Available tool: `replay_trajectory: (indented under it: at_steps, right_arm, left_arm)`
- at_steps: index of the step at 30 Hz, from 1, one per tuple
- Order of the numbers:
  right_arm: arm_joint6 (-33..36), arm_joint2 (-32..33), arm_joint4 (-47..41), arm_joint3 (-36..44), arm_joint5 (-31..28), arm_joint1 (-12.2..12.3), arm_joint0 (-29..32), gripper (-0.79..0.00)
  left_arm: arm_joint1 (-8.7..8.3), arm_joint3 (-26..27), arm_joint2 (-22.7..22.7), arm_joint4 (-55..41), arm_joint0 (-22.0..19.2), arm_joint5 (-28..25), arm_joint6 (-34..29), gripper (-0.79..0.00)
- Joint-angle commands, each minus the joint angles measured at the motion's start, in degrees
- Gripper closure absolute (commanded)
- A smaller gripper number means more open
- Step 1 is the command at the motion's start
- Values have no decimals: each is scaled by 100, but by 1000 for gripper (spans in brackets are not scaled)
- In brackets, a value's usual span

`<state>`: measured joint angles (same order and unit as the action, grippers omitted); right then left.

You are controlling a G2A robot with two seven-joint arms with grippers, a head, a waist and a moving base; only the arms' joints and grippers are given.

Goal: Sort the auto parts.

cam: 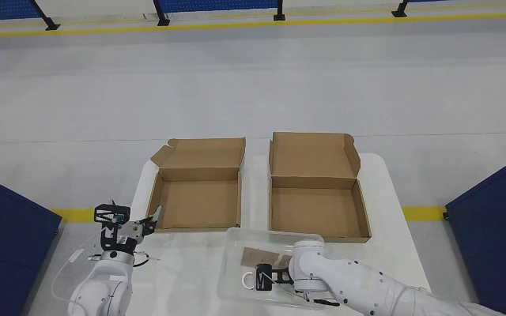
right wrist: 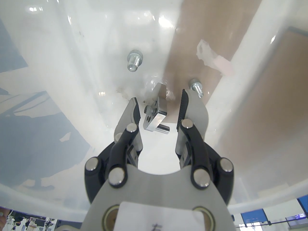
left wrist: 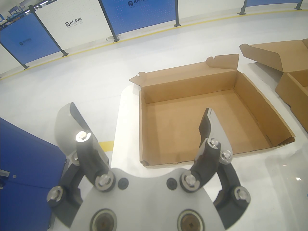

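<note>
— White table [cam: 190, 253] below; how do the right gripper [right wrist: 158, 97] jaws stand?
— Apart, either side of a drilled metal block [right wrist: 154, 115] on the clear bin [right wrist: 72, 49] floor, not closed on it. Two bolts [right wrist: 134, 60] lie just beyond.
— And the left gripper [left wrist: 140, 109]?
— Jaws wide apart, holding nothing, over the table edge near the left cardboard box [left wrist: 187, 85]; the second box [cam: 316, 209] sits beside that
</note>
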<state>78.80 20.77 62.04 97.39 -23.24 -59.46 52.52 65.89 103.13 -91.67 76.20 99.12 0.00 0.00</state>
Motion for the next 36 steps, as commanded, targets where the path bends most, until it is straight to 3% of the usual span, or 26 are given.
replay_trajectory:
  at_steps: [1, 3, 14, 33, 34, 36]
  right_arm:
    - [-1, 10, -6, -46, 11, -20, 6, -197]
    - [11, 19, 2, -72, 29, -37, 9, 0]
    - [117, 212, -159, 11, 122, -47, 95, 0]
    - [88, 774, -268, 516, -135, 260, 494, 0]
    - [75, 777, -237, 536, -149, 268, 501, -222]
    - [72, 786, -165, 604, -151, 281, 520, -456]
  left_arm:
    - [0, 0, 0, 0, 0, 0, 0, -785]
    - [0, 0, 0, 0, 0, 0, 0, -785]
    - [0, 0, 0, 0, 0, 0, 0, -785]
    - [0, 0, 0, 0, 0, 0, 0, -785]
    - [0, 0, 0, 0, 0, 0, 0, -785]
    - [0, 0, 0, 0, 0, 0, 0, -785]
